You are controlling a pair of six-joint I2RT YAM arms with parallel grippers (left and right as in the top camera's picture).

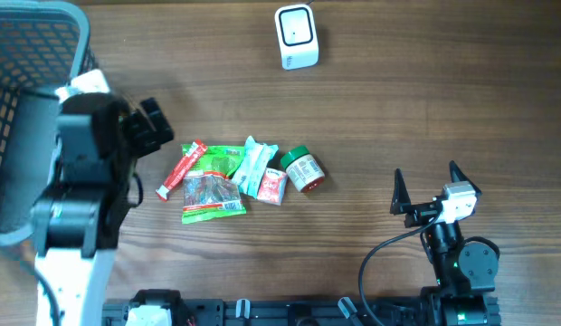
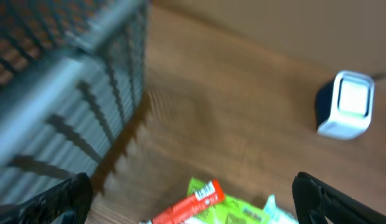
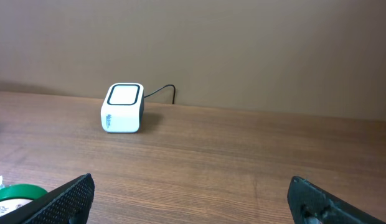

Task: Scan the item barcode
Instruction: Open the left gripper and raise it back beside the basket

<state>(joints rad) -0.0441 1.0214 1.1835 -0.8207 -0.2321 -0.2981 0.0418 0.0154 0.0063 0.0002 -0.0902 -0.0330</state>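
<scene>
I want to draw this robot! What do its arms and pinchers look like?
Both arms are mostly black and chunky. The left arm has a white lower part, and the left end effector is black. The right end effector has two pointy black fingers on a small white block, with a black cable curling behind it.

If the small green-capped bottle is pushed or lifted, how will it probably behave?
The green-capped bottle lies on its side and looks round, so it will probably roll when pushed. It seems rigid, so it likely keeps its shape when gripped.
</scene>
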